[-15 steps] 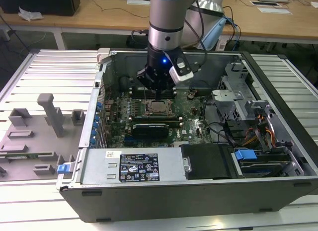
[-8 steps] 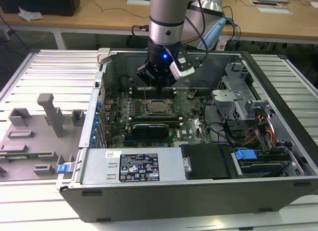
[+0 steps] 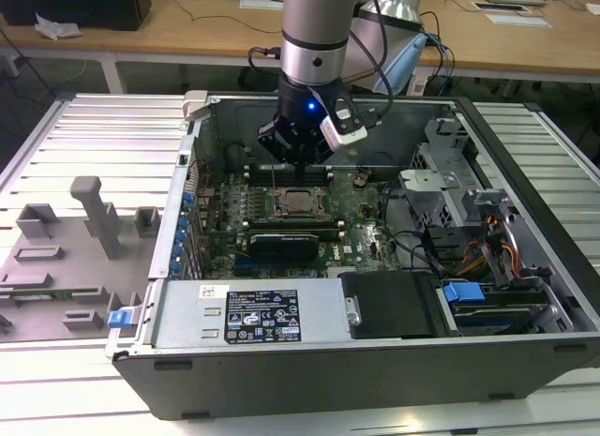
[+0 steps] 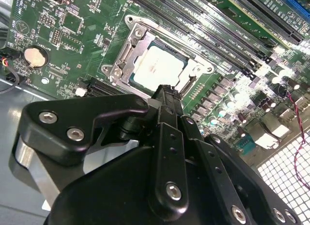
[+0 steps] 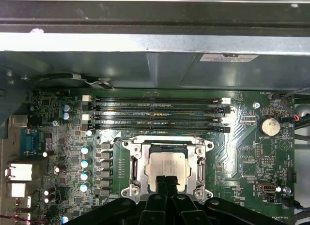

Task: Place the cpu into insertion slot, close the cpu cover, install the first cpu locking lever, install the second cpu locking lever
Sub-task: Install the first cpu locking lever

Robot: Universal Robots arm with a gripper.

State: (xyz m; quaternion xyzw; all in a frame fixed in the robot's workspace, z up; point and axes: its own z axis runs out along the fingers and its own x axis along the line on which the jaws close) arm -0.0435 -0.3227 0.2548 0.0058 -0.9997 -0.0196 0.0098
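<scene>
The cpu (image 5: 167, 167) lies flat in the insertion slot (image 5: 127, 146) with its pale metal top up, a little above the middle of the exterior view. The cpu cover (image 5: 137, 169), a thin silver frame, lies flat round its edges. The gripper (image 5: 167, 179) hangs directly over it. In both wrist views its two black fingertips (image 5: 162, 180) are pressed together with nothing between them and cover one edge of the chip; whether they touch it I cannot tell. In the exterior view the gripper (image 3: 295, 159) stands just above the cpu (image 3: 298, 202) in the frame. On the green board (image 5: 242, 157), long black memory slots (image 5: 155, 113) run beside the slot and a coin battery (image 5: 269, 127) sits farther off. The open case (image 3: 309, 380) surrounds everything, and a grey tray (image 3: 56, 258) lies at the exterior view's left.
</scene>
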